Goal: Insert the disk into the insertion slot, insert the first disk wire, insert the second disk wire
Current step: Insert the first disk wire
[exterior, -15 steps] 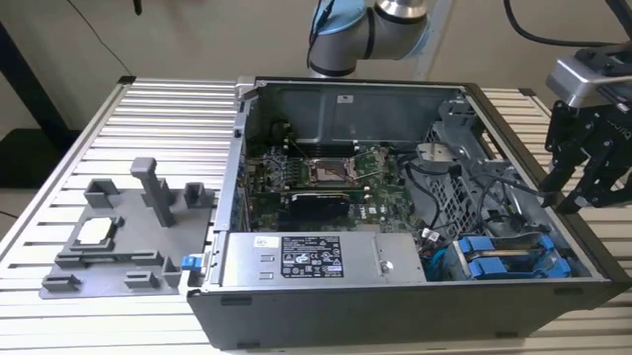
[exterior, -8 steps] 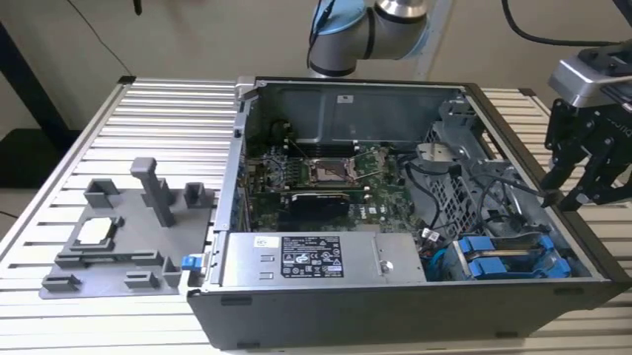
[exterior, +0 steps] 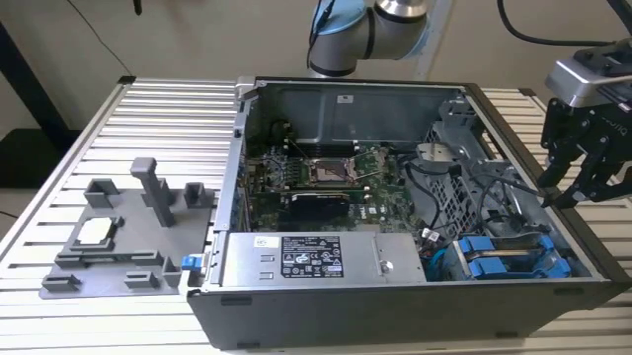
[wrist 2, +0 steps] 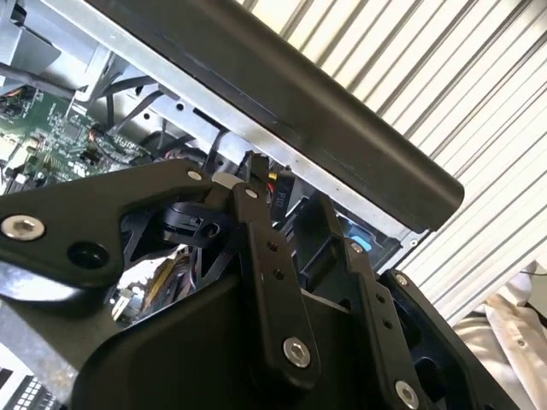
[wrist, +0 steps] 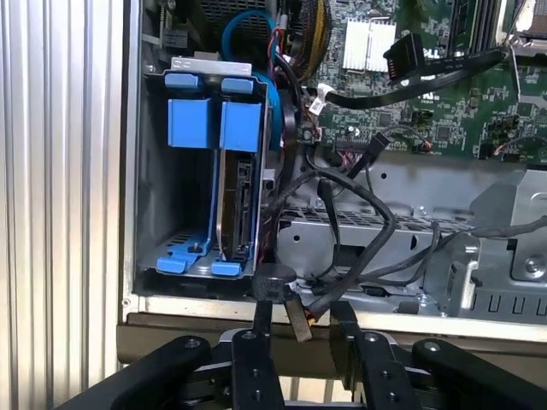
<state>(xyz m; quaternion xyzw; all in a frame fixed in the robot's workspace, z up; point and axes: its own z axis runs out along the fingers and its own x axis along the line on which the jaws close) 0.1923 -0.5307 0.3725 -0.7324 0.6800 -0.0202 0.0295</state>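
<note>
The disk [wrist: 238,205] stands edge-on in its blue carrier inside the insertion slot [wrist: 209,65] of the grey drive cage, next to another blue-fronted carrier [wrist: 188,120]. In the exterior view the cage with both blue fronts [exterior: 484,255] sits in the case's near right corner. My gripper [wrist: 301,323] hovers over the case's side rim just outside that cage, part open around the connector end of a black disk wire [wrist: 359,278]. The wire [exterior: 519,185] runs in a slack curve from inside the case to my gripper [exterior: 570,198]. In the second wrist view the gripper [wrist 2: 295,205] shows with the connector at its tips.
The open computer case [exterior: 415,310] lies on a slatted metal table [exterior: 148,126]. A motherboard [exterior: 326,174], a power supply [exterior: 311,259] and loose black cables [wrist: 342,196] crowd the inside. A grey fixture plate [exterior: 118,237] lies at the exterior view's left.
</note>
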